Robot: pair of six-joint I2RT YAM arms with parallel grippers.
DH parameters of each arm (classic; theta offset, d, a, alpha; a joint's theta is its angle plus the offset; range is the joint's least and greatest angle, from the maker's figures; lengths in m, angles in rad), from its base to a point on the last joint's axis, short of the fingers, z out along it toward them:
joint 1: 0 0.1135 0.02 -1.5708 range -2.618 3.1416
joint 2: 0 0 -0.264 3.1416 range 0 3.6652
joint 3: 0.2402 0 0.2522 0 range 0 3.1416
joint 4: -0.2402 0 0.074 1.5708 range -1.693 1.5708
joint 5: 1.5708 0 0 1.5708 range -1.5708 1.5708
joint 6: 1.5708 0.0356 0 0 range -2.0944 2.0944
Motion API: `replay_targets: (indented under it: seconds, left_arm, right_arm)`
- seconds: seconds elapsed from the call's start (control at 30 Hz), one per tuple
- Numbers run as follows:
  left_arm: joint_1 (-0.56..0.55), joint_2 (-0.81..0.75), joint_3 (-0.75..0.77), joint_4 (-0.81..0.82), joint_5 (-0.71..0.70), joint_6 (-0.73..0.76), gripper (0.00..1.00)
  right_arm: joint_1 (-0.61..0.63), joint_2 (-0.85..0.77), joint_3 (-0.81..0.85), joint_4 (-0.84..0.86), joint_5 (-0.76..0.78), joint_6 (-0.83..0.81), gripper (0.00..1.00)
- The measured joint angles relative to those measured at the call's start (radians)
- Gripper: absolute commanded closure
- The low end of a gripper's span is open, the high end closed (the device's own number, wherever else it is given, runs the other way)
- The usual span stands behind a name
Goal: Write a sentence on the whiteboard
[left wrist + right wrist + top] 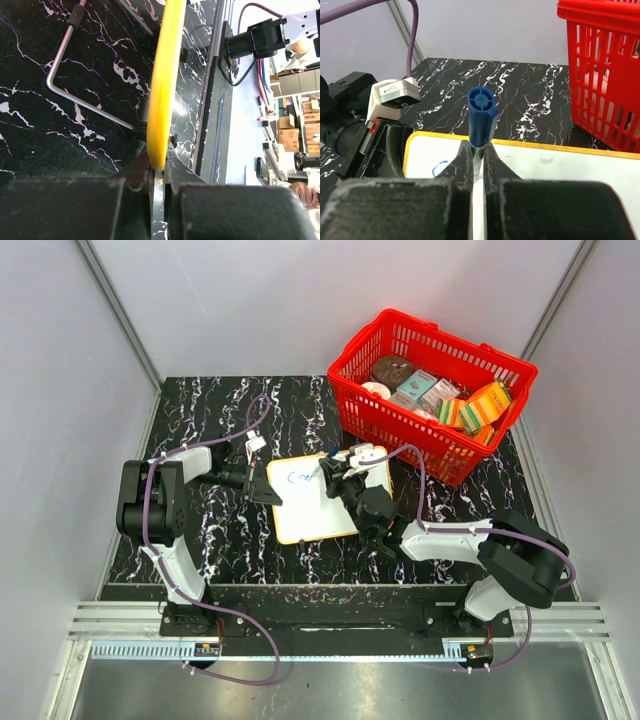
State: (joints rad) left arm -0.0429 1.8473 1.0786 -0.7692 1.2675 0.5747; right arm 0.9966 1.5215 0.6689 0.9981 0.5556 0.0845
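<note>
Early in the writing step. The whiteboard [310, 515] is propped at a slant on the table [200, 410] between our two arms, near the red basket [400, 430]. The sentence [299, 478] is barely begun: a few blue letters near the board's far-left corner.

Left gripper [159, 172] is pinched down on the board's yellow rim at the left edge and acts as our clamp. Right gripper [477, 160] is squeezed tight on the blue marker [482, 115], butt end toward the wrist camera. The tip is hidden, so we can't tell if it touches the board.

To do this well, we judge:
- left clamp firm, or the board skates under stroke load
- light, even tip pressure, marker close to square to the board
- small strokes running left to right, away from the clamp
- leave room for a second line
- watch for the marker slipping in the jaws and the right wrist crowding the basket
</note>
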Motion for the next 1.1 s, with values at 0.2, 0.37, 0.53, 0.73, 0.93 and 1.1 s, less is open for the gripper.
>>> replay_targets:
  seconds: [0.2,0.37,0.53,0.73,0.93,1.1]
  left_arm:
    - [0.0,0.0,0.0,0.0,0.0,0.0,1.0]
    - [0.0,0.001,0.0,-0.002,0.0,0.001,1.0]
    - [0.0,0.001,0.0,-0.003,0.0,0.002,1.0]
    - [0.0,0.001,0.002,-0.006,0.0,0.004,1.0]
    - [0.0,0.001,0.002,-0.006,0.0,0.005,1.0]
    - [0.0,0.001,0.002,-0.007,0.0,0.005,1.0]
  right_arm:
    - [-0.002,-0.006,-0.01,0.0,-0.002,0.019,1.0]
    - [-0.003,-0.013,-0.019,-0.003,-0.018,0.026,1.0]
    - [-0.003,-0.015,-0.024,-0.005,-0.025,0.029,1.0]
    - [-0.003,-0.023,-0.034,-0.006,-0.027,0.033,1.0]
    - [-0.003,-0.043,-0.048,-0.019,-0.026,0.029,1.0]
    - [-0.005,-0.068,-0.067,-0.021,-0.026,0.024,1.0]
